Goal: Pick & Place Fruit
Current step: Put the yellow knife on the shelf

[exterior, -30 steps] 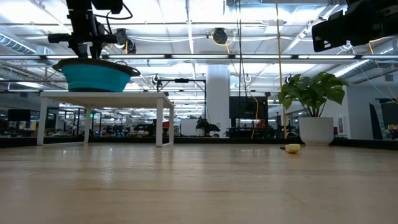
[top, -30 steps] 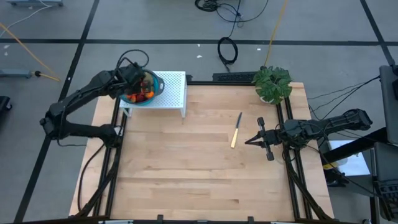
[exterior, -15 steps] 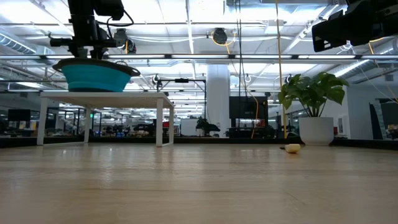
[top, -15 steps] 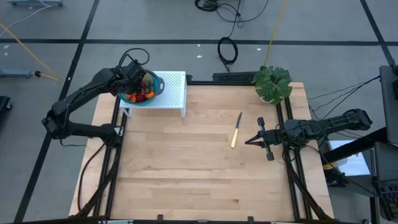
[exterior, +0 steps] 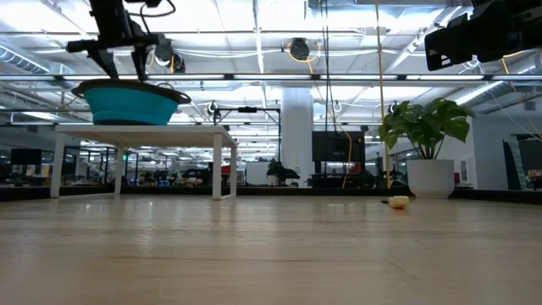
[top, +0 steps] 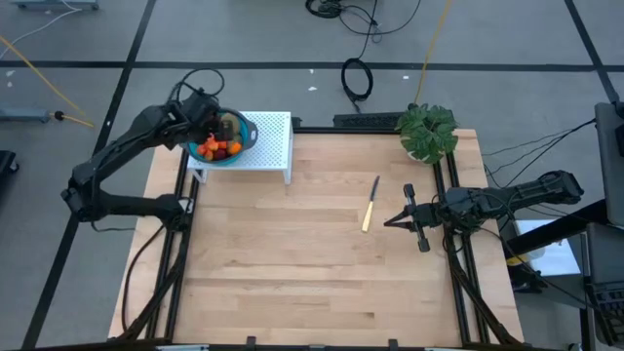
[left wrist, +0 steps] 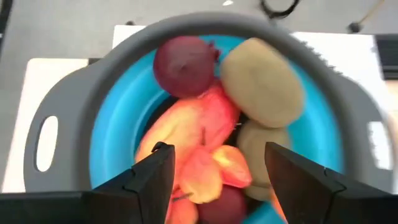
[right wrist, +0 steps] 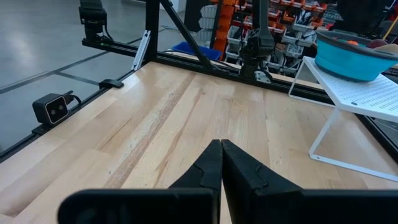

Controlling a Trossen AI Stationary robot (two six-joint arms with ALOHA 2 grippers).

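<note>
A blue bowl with a grey rim (top: 244,135) (left wrist: 93,99) stands on a white perforated stand (top: 278,136) at the table's far left. The fruit lies in it: a dark red ball (left wrist: 185,59), brown-green ovals (left wrist: 261,81) and a red-orange piece (left wrist: 186,130). My left gripper (top: 198,125) (left wrist: 214,177) hangs open above the bowl, with its fingers spread over the fruit and nothing between them. Over the table's right side my right gripper (top: 388,222) (right wrist: 221,148) is shut and level, holding nothing.
A yellow-handled knife (top: 370,205) lies on the wood right of centre, close to my right gripper. A potted green plant (top: 427,130) stands at the far right corner. Black frame rails run along the table's left and right edges.
My left gripper has opened above the bowl. It has risen a little. The fruit in the bowl now shows more fully from above.
</note>
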